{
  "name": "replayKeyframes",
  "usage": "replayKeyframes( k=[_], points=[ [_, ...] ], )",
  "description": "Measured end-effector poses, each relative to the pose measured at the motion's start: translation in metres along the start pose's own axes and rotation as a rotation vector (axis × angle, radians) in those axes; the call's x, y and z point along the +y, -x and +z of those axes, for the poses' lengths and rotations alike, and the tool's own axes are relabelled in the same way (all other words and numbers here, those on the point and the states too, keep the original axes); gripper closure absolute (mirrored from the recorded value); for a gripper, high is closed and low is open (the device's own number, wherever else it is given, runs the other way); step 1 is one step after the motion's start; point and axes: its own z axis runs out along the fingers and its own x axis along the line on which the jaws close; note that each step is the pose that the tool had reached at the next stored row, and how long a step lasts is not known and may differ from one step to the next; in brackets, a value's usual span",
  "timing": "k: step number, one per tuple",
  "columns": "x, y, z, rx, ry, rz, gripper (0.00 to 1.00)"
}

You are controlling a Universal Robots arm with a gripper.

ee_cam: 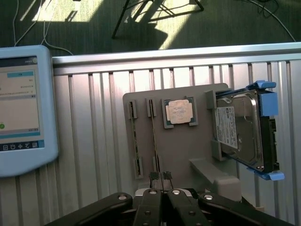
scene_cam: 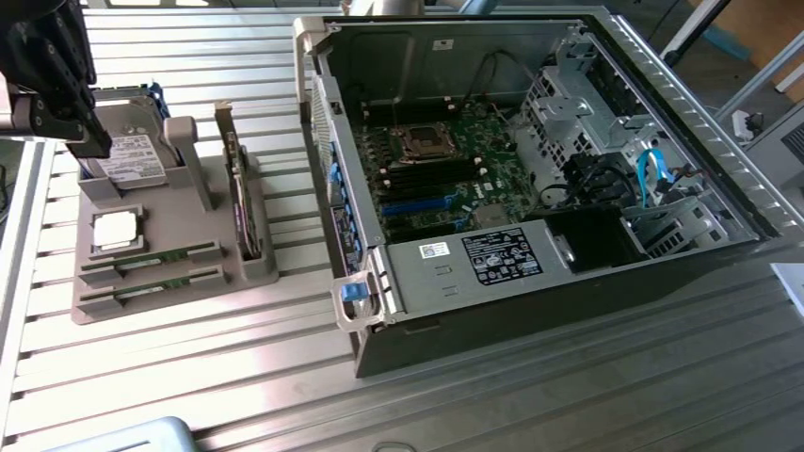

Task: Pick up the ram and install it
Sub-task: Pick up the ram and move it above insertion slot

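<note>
The hand (ee_cam: 162,178) is hovering with its fingers pressed fully together and gripping nothing, its tips showing close by one end of the ram (ee_cam: 153,136). The ram is sitting edge-up in a slot of the gray holder (scene_cam: 164,311) on the counter (scene_cam: 528,395). In the exterior view the holder is lying toward nine o'clock, with a second stick (scene_cam: 149,294) sitting just beside the ram at its six o'clock and the open computer case (scene_cam: 528,151) standing toward three o'clock.

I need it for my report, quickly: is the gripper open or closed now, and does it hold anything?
Gripper: closed, holding nothing; both ram sticks sit in the grey tray.
</note>
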Motion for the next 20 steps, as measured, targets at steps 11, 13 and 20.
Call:
replayKeyframes(
  k=[11, 13, 20],
  points=[
    [-0.0006, -0.004, 0.0031, 0.0001, 0.0001, 0.000, 0.89],
    [-0.0009, -0.005, 0.0041, 0.0000, 0.0001, 0.000, 0.89],
    [-0.0023, -0.011, 0.0101, 0.0000, 0.0006, 0.000, 0.89]
  ],
)
